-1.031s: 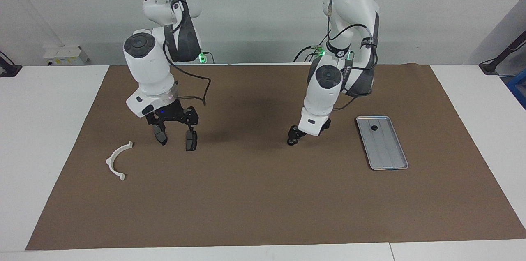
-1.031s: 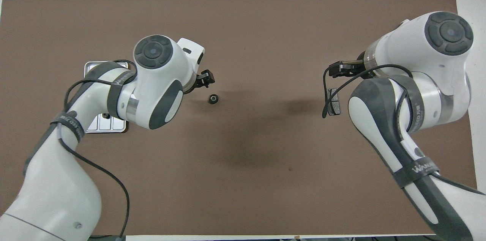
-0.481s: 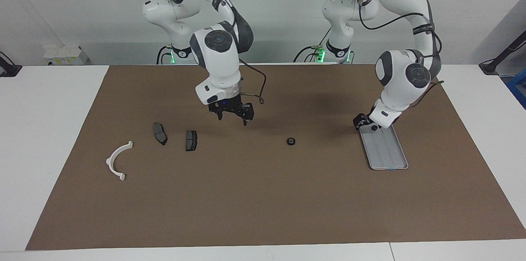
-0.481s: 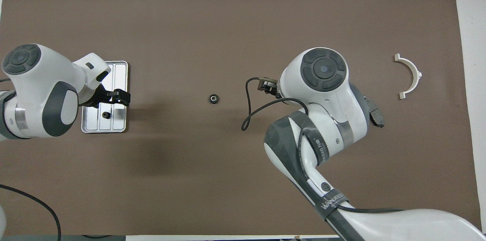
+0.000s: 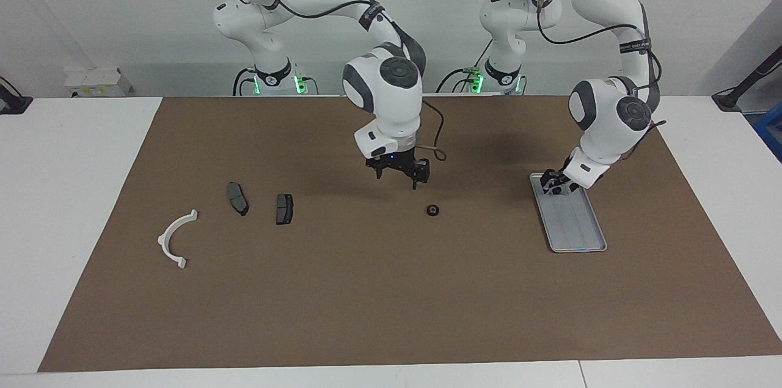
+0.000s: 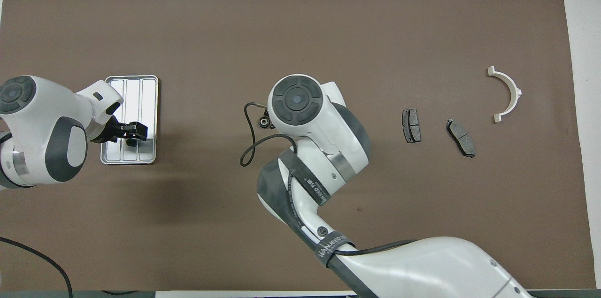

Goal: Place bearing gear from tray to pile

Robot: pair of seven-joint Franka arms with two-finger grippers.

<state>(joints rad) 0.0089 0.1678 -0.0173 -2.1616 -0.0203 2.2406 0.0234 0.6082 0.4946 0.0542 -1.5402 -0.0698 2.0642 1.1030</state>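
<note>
Brown mat covers the white table.

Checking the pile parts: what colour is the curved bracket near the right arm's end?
White; the bracket shows best in the overhead view.

A big flat brown paper mat lies on a white table and covers most of it. At the right arm's end, close to the wall, sits a small white box with a black clamp near it. At the left arm's end there is a blue box, but only its corner shows.
</note>
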